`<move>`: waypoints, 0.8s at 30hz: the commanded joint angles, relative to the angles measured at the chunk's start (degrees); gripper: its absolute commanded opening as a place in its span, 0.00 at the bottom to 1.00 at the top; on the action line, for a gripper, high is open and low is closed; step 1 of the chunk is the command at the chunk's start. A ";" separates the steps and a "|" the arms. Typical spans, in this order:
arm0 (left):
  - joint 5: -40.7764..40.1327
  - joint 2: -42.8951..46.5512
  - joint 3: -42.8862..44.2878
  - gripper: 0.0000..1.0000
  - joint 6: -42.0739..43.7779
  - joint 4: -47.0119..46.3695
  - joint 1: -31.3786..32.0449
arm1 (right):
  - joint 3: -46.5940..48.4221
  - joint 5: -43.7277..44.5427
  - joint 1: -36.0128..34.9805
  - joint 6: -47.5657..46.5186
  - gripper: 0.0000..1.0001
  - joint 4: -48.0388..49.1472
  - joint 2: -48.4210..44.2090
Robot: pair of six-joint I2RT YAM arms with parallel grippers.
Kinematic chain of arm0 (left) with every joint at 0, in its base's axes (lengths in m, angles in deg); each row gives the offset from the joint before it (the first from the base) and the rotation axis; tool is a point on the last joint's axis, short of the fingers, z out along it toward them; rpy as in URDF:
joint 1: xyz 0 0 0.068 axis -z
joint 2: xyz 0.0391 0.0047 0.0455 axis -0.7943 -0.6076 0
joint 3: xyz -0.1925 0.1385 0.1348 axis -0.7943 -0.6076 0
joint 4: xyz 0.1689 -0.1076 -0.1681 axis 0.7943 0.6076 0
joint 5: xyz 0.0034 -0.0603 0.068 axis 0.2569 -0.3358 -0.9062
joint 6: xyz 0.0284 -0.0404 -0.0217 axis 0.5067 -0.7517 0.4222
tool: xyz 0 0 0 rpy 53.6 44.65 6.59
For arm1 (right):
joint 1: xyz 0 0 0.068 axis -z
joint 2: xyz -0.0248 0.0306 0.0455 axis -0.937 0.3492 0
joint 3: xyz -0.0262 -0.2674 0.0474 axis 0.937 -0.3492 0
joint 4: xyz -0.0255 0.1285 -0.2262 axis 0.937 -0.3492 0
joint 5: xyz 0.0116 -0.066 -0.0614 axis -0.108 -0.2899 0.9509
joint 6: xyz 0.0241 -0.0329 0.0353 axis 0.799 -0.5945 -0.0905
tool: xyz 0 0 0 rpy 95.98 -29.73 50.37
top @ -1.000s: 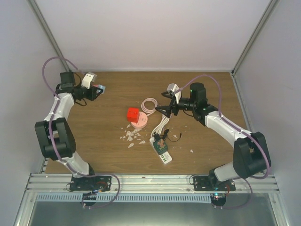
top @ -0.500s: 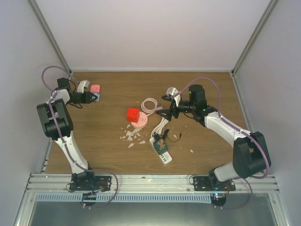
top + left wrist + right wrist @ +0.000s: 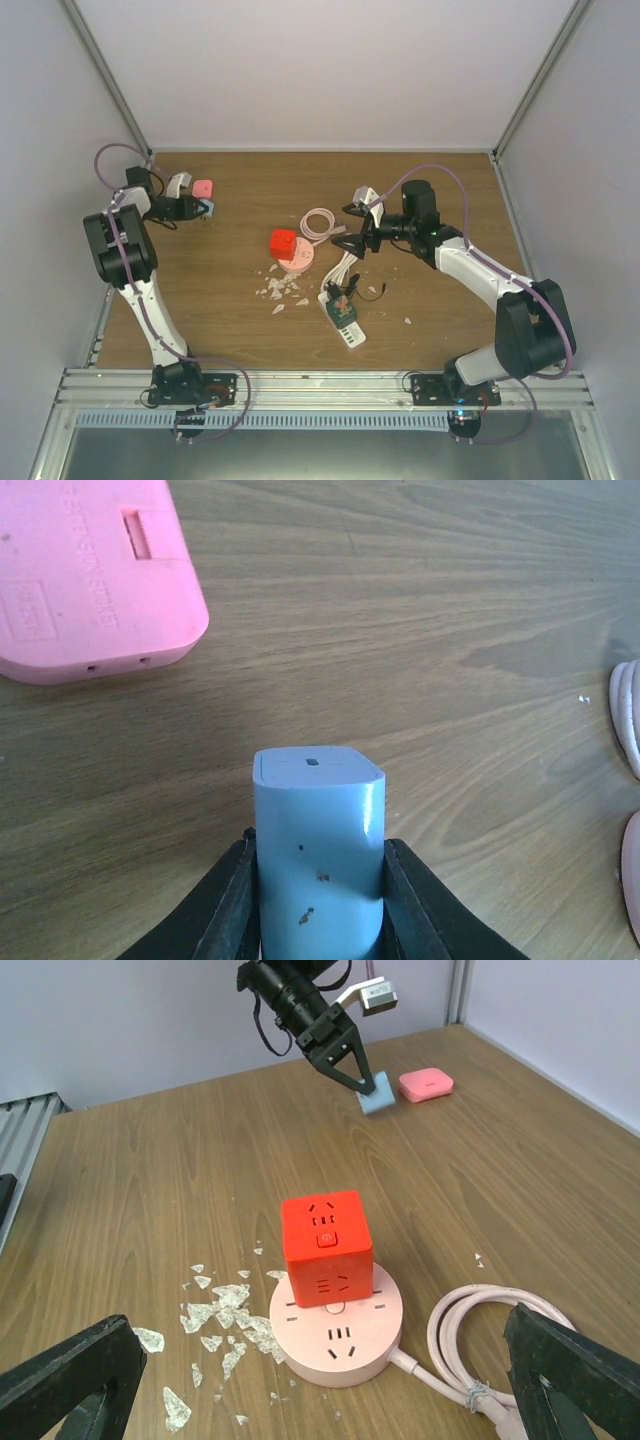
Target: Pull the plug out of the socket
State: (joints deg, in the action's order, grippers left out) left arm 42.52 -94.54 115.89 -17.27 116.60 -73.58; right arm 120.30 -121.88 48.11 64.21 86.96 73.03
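**Upper left of the overhead frame:** the left pincer [image 3: 198, 208] pinches a pale blue rounded block [image 3: 318, 810], its black fingers [image 3: 225, 910] flat against the block's sides. A flat pink rounded box [image 3: 90, 575] lies just beside it on the brown wooden desk [image 3: 440, 190].

**Near the centre:** the red plastic cube plug [image 3: 325, 1248] sits upright on a round pink socket [image 3: 340, 1345], and neither pincer touches it. White shards [image 3: 215, 1320] litter the desk at the socket's lower left, too small and scattered to count surely.

**Right of centre:** a pink cable [image 3: 480, 1355] lies coiled to the upper right of the socket. A white power strip [image 3: 344, 325] with its own leads lies to the lower right. The right pincer [image 3: 347, 240] hovers just right of the cube, spread wide and holding nothing.

**The tally:**
- one red plug
- one pink socket
- one blue block
- one pink box
- one cable coil
- one power strip
- two pincers

The cube looks rigid and light, and its glossy flat faces are likely slippery. The best hold seems to be on two opposite side walls, squarely and fairly low, followed by a straight upward pull. The socket also looks light and is not fixed down as far as can be seen, so it may lift with the plug unless something pins it to the desk.
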 commanded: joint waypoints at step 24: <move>-9.90 3.96 -1.74 0.59 -4.15 -4.20 -3.08 | -0.23 -3.76 0.41 -1.11 1.00 -0.27 -0.52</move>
State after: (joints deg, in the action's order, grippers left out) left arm 35.17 -94.41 115.21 -20.84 115.39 -76.03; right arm 120.28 -124.35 48.11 64.14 86.59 73.01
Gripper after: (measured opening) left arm 0.589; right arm 0.995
